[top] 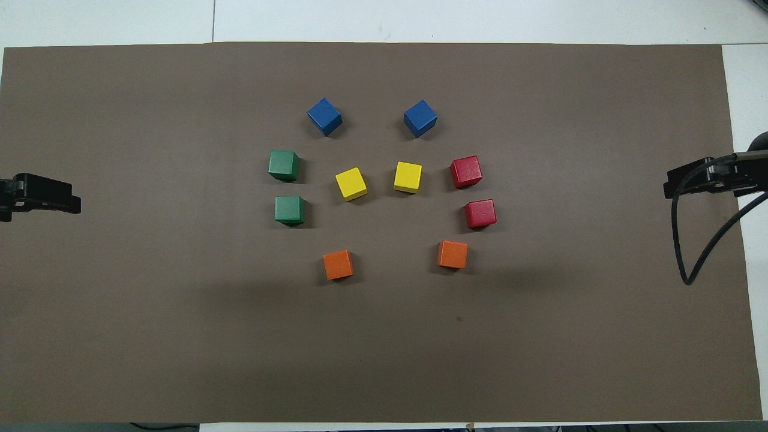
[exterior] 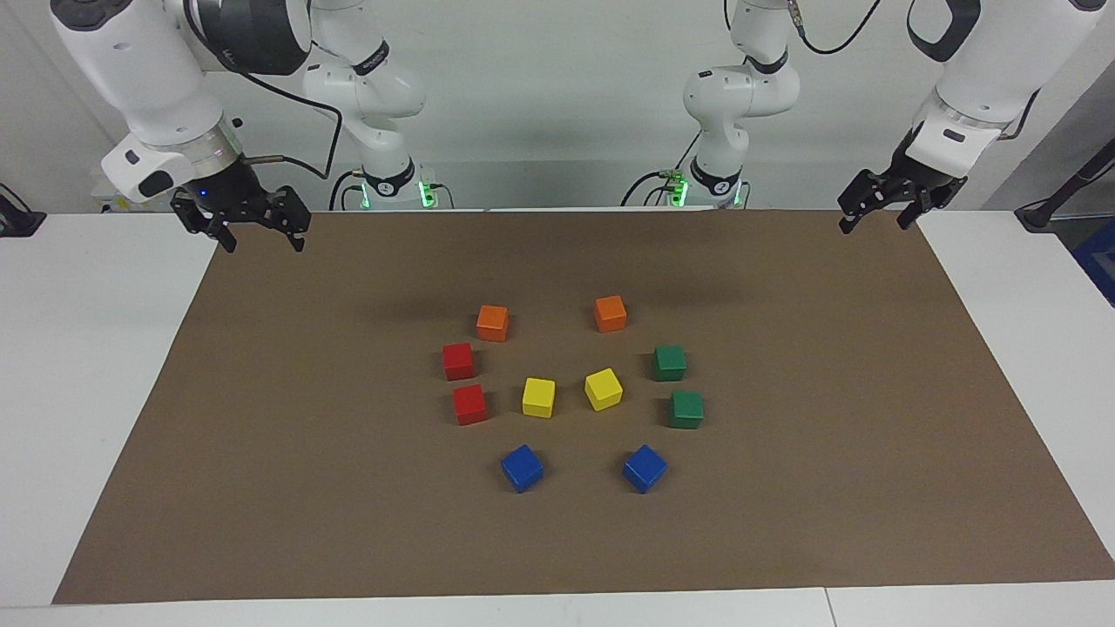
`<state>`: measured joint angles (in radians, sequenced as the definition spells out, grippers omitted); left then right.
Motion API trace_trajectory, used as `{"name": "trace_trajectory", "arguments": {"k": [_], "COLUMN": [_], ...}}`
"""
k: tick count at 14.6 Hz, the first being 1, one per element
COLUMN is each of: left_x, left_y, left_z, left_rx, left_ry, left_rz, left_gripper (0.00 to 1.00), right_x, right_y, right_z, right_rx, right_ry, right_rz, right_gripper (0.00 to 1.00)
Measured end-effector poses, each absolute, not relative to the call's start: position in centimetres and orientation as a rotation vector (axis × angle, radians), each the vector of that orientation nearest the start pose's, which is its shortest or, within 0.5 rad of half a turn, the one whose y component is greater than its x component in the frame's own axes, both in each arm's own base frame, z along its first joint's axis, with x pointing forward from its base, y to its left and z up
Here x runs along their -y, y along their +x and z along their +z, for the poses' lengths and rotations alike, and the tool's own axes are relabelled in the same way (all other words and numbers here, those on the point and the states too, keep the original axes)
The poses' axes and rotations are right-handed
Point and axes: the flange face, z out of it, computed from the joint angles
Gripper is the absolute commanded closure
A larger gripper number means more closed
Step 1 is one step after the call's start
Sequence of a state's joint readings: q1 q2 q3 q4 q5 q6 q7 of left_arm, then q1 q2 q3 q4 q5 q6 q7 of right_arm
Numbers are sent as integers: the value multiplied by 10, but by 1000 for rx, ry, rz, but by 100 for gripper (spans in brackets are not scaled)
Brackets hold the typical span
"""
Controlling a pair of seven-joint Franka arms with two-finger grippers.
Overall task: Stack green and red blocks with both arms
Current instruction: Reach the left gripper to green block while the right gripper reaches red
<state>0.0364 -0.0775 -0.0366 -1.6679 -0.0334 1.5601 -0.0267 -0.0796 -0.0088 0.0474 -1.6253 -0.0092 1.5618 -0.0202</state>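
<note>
Brown mat (exterior: 261, 488) spans the table, with the right gripper (exterior: 261, 237) and left gripper (exterior: 875, 218) hanging spread and empty over its two ends. Near the mat's middle, two green blocks (exterior: 670, 362) sit toward the left arm's end. Two red blocks (exterior: 458, 360) sit toward the right arm's, unstacked.

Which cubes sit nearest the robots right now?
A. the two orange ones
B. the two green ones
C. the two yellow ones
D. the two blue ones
A. The orange cubes lie highest in the facing view, closest to the arm bases; the yellow cubes and green cubes lie farther out, and the blue cubes farthest of all.
</note>
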Motion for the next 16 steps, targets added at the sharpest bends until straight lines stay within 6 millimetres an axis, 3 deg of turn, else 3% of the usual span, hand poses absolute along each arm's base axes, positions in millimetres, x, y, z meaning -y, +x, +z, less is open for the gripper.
{"name": "trace_trajectory", "arguments": {"k": [6,8,10,12,14,16], "left_x": [4,-1,-4,3,22,58], "left_y": [529,529,529,530,531,532], "left_z": [621,621,621,621,621,612], "left_rx": [44,59,65,46,-8,-88], "left_ry": [-3171,-3171,-3172,-3175,-3179,-3187], "left_rz": [34,33,33,23,2,-11], "left_gripper": [0,0,0,0,0,0], "right_x": [17,5,-33,-86,-123,-146], "right_y": [549,550,555,559,566,579], "right_z": [603,602,595,577,551,519], "right_rx": [-14,-1,-5,19,48,60], "right_ry": [-3149,-3149,-3151,-3151,-3148,-3145], "right_rz": [87,81,37,16,21,28], "right_gripper": [1,1,1,2,3,5]}}
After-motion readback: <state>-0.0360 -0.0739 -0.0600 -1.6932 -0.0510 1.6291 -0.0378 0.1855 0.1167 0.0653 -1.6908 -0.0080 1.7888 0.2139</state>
